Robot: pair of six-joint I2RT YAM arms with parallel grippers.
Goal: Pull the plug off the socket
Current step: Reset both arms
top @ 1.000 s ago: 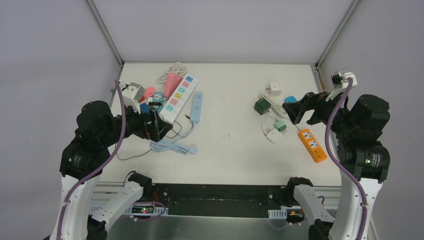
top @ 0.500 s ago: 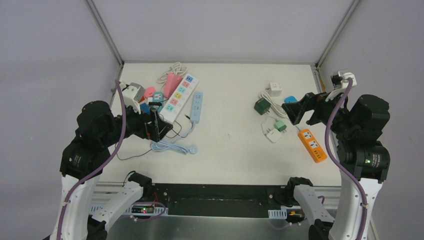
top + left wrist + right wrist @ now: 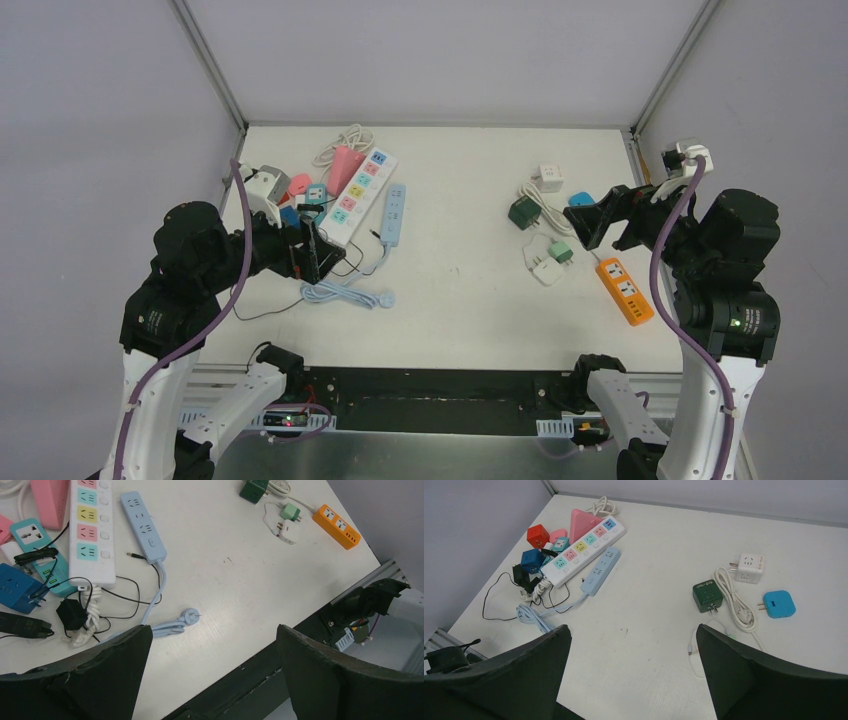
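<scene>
The light blue power strip (image 3: pixel 394 214) lies on the white table (image 3: pixel 470 180) and serves as the landmark. Its cord runs from its near end to a loose coil that ends in a round plug (image 3: pixel 190 616), which lies free on the table.

Just beside it, toward the left arm, is a longer white power strip (image 3: pixel 89 530) with coloured socket faces. Beyond that are a pink socket block (image 3: pixel 583 522), a red cube (image 3: pixel 537 536), a blue cube (image 3: pixel 531 560), a teal adapter (image 3: pixel 29 532) and a black adapter (image 3: pixel 70 614) among thin black leads.

Well apart from the light blue strip, toward the right arm, a small green plug (image 3: pixel 290 512) touches a white adapter (image 3: pixel 292 533). I cannot tell whether its pins are seated. An orange power strip (image 3: pixel 336 526) lies just to the right of this pair.

Farther back on that side are a dark green cube socket (image 3: pixel 707 596) with a white cord (image 3: pixel 736 602) beside it, a white cube socket (image 3: pixel 749 566) and a blue square plug (image 3: pixel 779 604). The markings on the socket faces are too small to read.

The left gripper (image 3: pixel 212 645) hovers near the coil, fingers spread wide and holding nothing. The right gripper (image 3: pixel 631 630) hangs above the green plug's side of the table, also spread and holding nothing.
</scene>
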